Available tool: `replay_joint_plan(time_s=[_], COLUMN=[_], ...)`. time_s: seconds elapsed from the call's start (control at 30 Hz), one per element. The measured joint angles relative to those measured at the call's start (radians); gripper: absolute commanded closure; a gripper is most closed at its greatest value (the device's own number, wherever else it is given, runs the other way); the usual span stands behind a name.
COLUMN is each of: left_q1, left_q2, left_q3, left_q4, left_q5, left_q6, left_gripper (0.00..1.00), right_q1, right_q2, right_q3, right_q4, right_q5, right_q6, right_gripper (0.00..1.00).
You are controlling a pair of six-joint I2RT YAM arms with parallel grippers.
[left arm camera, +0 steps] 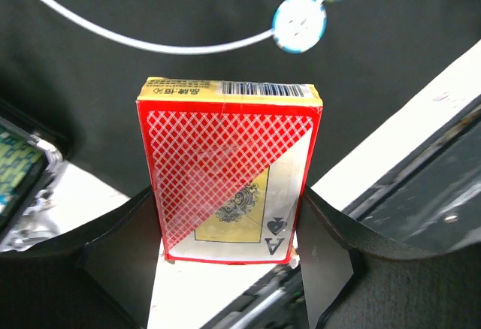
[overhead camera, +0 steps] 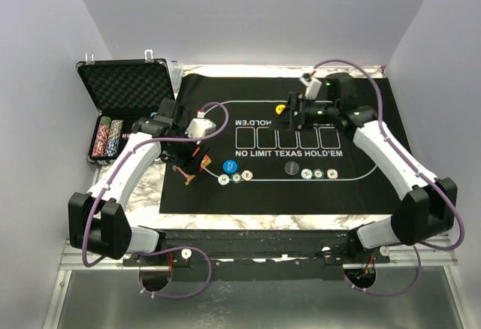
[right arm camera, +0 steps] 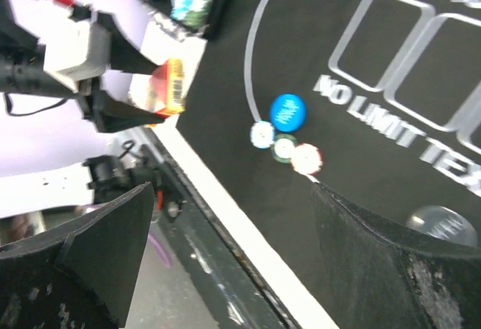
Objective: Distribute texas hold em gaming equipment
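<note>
Left gripper (left arm camera: 229, 231): clamped on the red-orange card box (left arm camera: 225, 149).
Right gripper (right arm camera: 229, 254): jaws wide apart — above the black felt mat (right arm camera: 301, 36).

Card box (left arm camera: 229, 171) seemingly over mat (overhead camera: 361, 190) edge

My left arm rises from its base at the near left corner, folds at the elbow, and runs forward and inward with the wrist tipped down. My left claw (overhead camera: 188, 170) is clamped on the card box (left arm camera: 229, 171). One finger (left arm camera: 120, 254) presses against each long side, and the box stands upright between them.

My right arm climbs from the near right corner, bends sharply at the elbow, and stretches farther out and inward, with the wrist pitched down. My right claw (overhead camera: 293, 116) hangs with both fingers (right arm camera: 90, 254) spread wide, gripping nothing.
</note>
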Motion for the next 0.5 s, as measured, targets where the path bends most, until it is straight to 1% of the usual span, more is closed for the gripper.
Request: replay_joint_plan(time_s=[0.1, 0.27, 0.43, 0.5], left_q1=[-0.053, -0.109, -0.148, -0.165], left_q2=[0.016, 0.042, 0.046, 0.048], left_q3=[0.055, 0.112, 0.137, 0.145], left_q4=[-0.009, -0.026, -0.026, -0.026], left_q5=[0.016, 0.044, 0.053, 0.053], left_q6=[-0.151, -0.356, -0.472, -0.504], left_gripper=[0.93, 0.93, 0.93, 0.93], right_q1=[0.105, 0.202, 0.283, 0.314], right_q2=[0.04, 0.148, 0.238, 0.264], right_q3=[0.001, 0.013, 0.039, 0.05], right_q4=[0.089, 0.188, 0.266, 0.287], right_q5=[-0.018, -0.042, -0.051, -0.058], right_q6=[0.1, 0.233, 0.322, 0.354], right_gripper=[0.12, 0.12, 0.12, 0.14])
